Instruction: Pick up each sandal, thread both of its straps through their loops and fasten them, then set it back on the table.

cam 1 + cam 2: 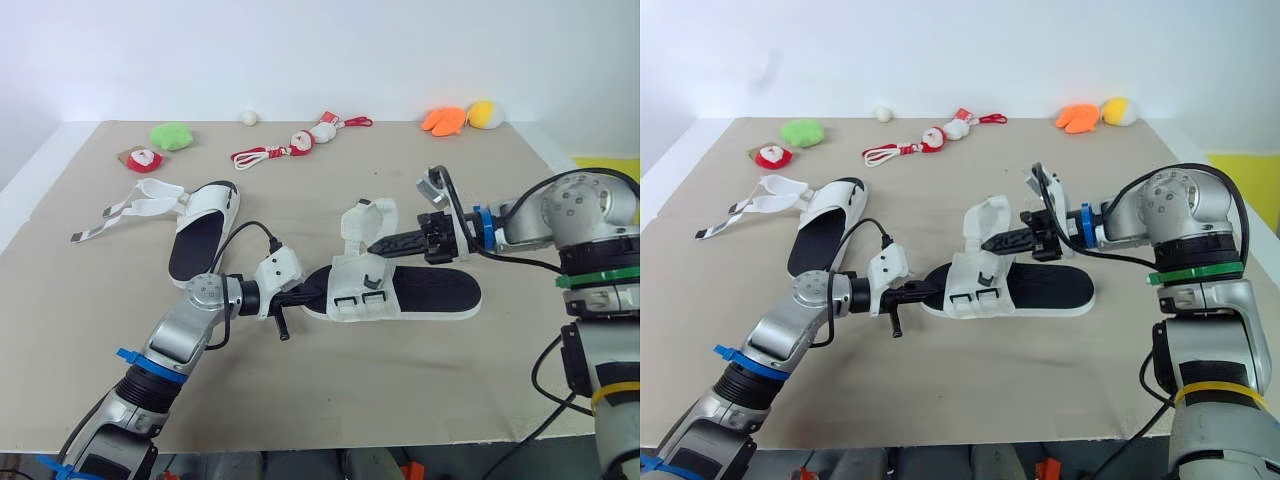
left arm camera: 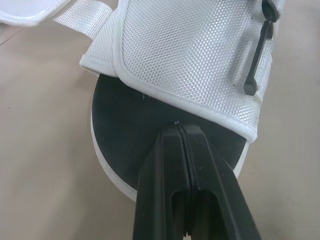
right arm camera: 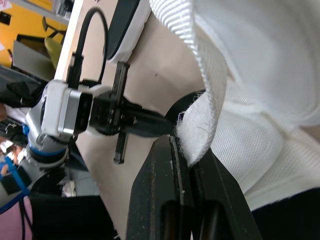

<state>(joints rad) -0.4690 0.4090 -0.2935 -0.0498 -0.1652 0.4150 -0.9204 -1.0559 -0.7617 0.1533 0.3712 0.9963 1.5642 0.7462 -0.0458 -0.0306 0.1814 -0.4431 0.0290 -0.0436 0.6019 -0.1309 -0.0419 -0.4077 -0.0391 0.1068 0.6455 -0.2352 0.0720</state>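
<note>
While the left gripper, fingers pressed together, touches the sandal end, the right gripper pinches its strap

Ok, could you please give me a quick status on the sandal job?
Left claw shut, tips at end of near sandal. Right claw shut on strap, not yet threaded. Far sandal straps loose. Nothing in the way.

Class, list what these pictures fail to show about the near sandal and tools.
Loops on the near sandal: too small in head views to tell whether anything is threaded.
Right tool, shut on the strap: its fingers hide how much is pinched, right wrist view.
Left tool, shut: white upper hides the footbed beyond its tips, left wrist view.
</note>
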